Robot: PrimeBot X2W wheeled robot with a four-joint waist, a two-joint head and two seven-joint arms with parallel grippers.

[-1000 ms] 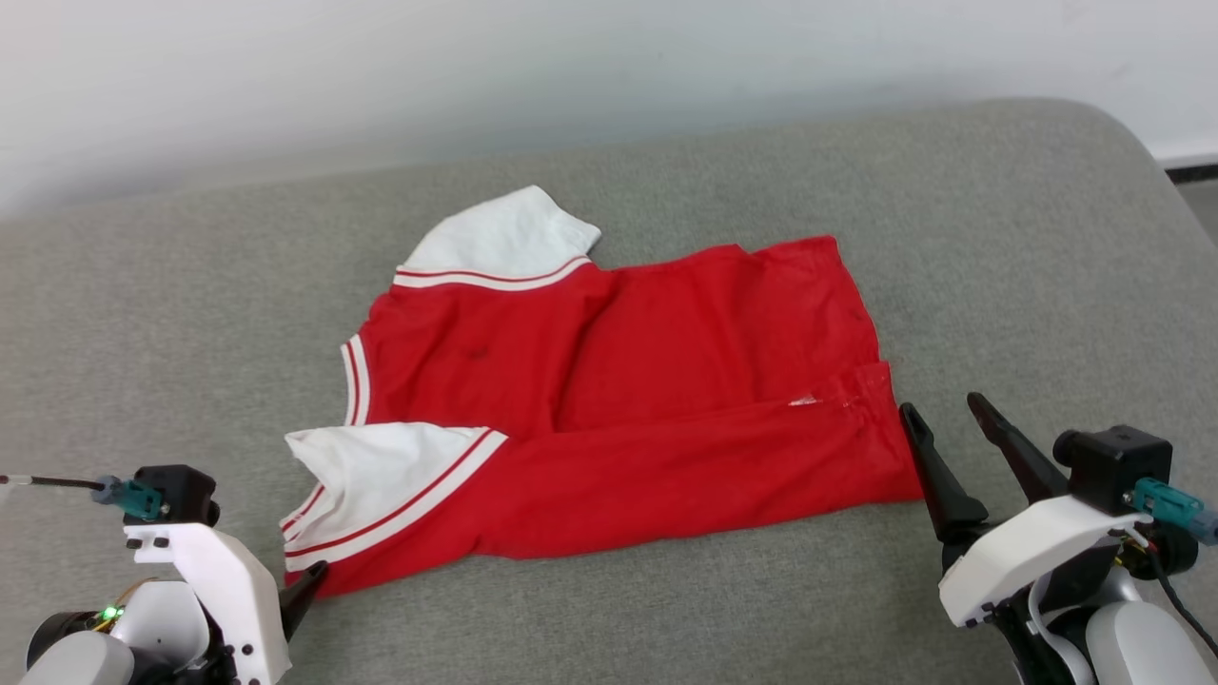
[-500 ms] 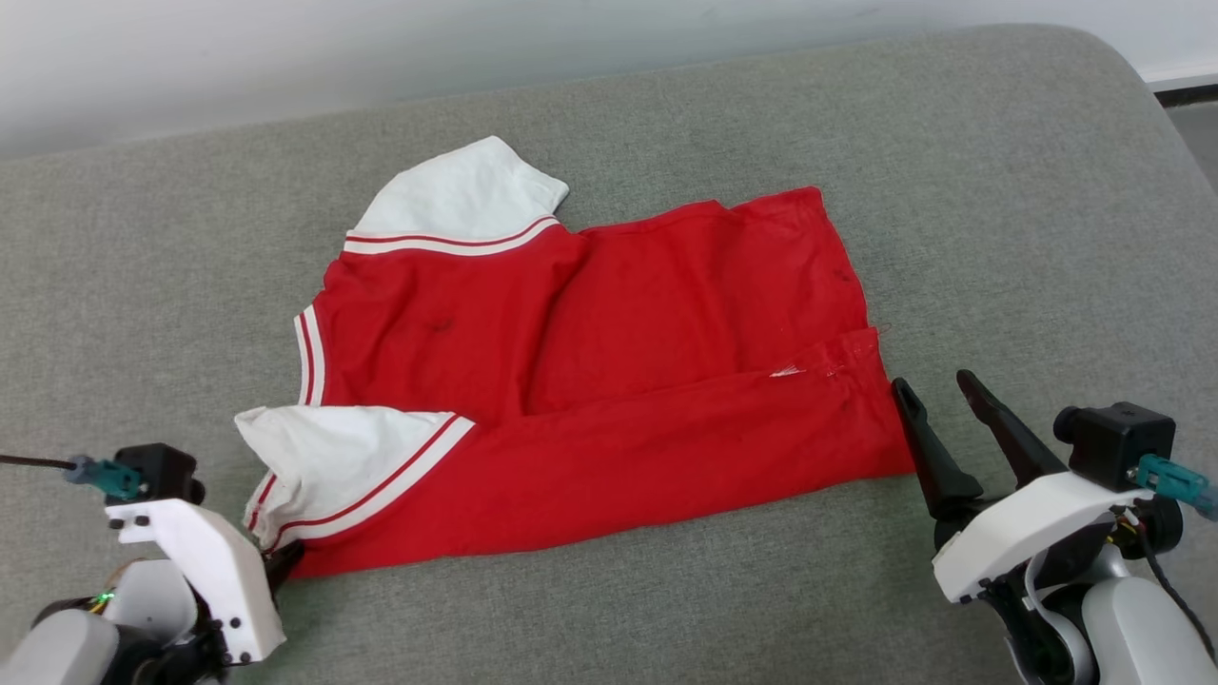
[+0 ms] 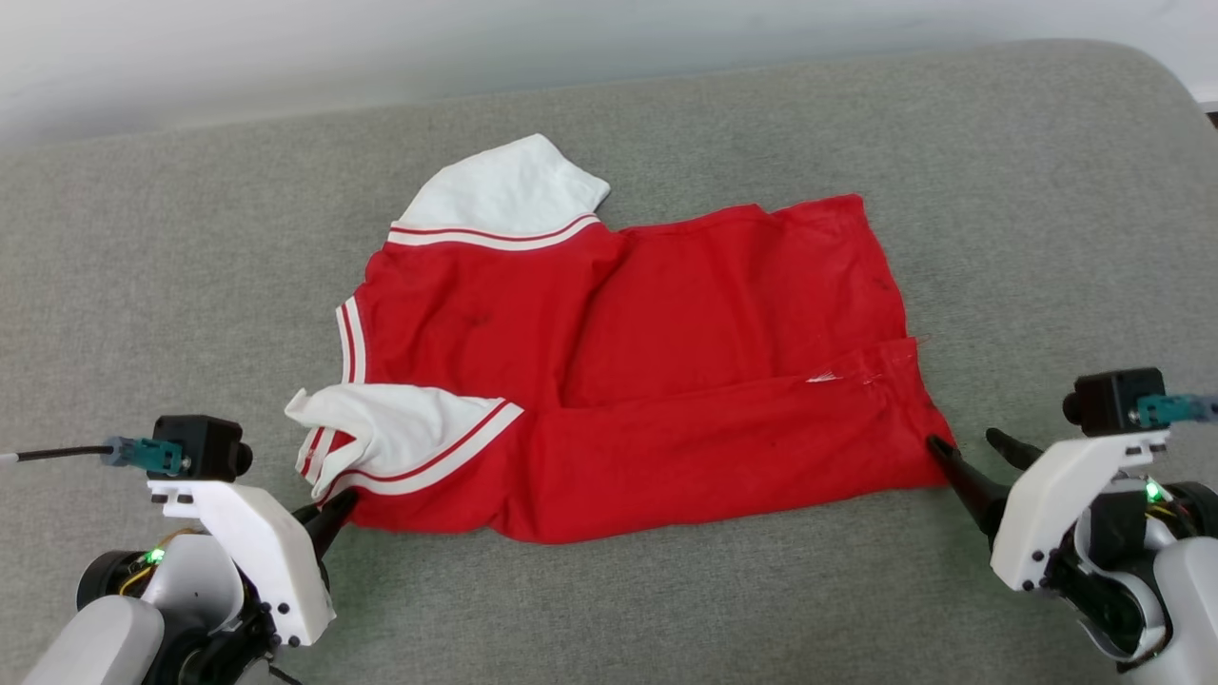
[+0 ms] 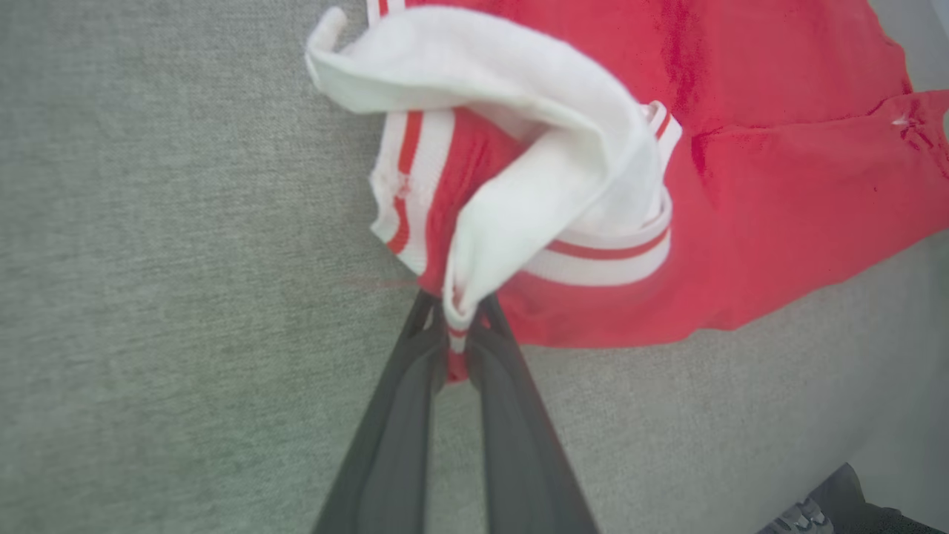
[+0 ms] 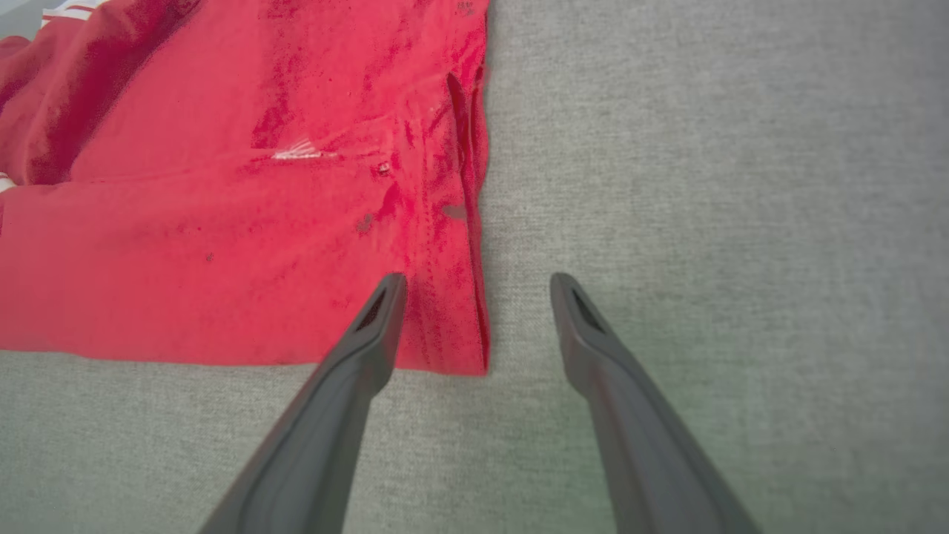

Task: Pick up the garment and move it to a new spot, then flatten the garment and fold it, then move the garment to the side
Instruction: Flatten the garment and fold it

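The garment [image 3: 628, 371] is a red jersey with white sleeves and red-and-white striped trim, lying partly folded on a grey cushion [image 3: 856, 133]. My left gripper [image 3: 335, 506] is at its near left corner, shut on the sleeve's edge. In the left wrist view the garment [image 4: 741, 185] has its white sleeve bunched up, and striped trim is pinched between my left gripper [image 4: 454, 311] tips. My right gripper [image 3: 961, 447] stands open at the near right hem corner. In the right wrist view the garment's [image 5: 222, 245] hem corner lies between my right gripper's [image 5: 478, 285] spread fingers.
The grey cushion [image 5: 741, 148] stretches far beyond the jersey on all sides and rounds off at the far right, with a pale wall [image 3: 381, 38] behind it. A dark floor strip with a shoe [image 4: 801, 515] shows at the left wrist view's lower right.
My left gripper has shut on the near sleeve's edge, and the white sleeve has bunched up. My right gripper has come lower, to the hem corner. The head camera has shifted.
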